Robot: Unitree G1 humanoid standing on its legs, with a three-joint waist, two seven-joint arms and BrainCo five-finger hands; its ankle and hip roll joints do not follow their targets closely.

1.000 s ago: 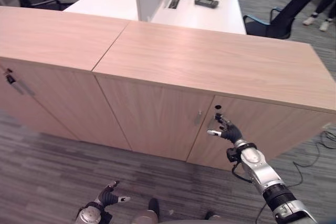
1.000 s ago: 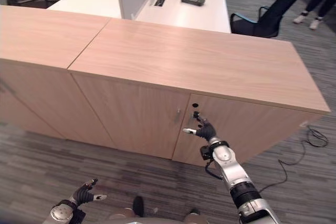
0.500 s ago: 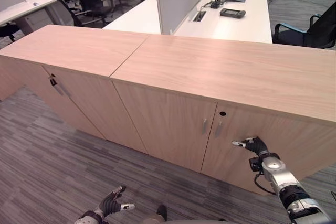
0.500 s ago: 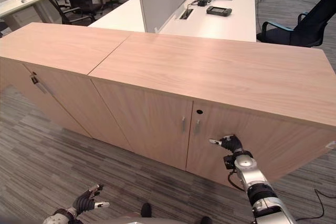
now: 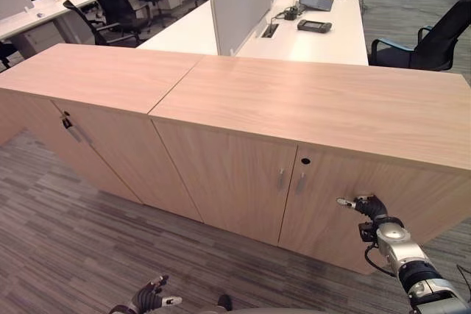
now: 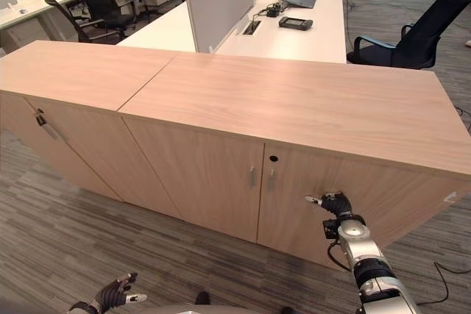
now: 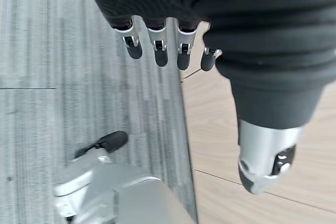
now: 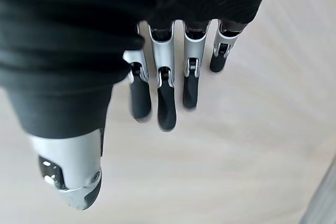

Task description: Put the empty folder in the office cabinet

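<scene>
No folder is lying on the cabinet [image 5: 316, 104] top or resting in either hand, so where it is cannot be told. The cabinet's two doors are standing shut, their slim handles [image 5: 280, 179] up and to the left of the right hand [image 5: 368, 206], with a round lock hole [image 5: 305, 160] above them. The right hand is hovering just in front of the right door [image 5: 346, 211], fingers [image 8: 166, 95] relaxed and loosely extended, holding nothing; whether it is touching the wood I cannot tell. The left hand [image 5: 149, 298] is hanging low over the carpeted floor [image 5: 66, 233], fingers loosely open and empty.

This fits drawing away from the shut door, not reaching to open it. Beyond the cabinet, white desks [image 5: 294, 31] and office chairs [image 5: 427, 38] are standing.
</scene>
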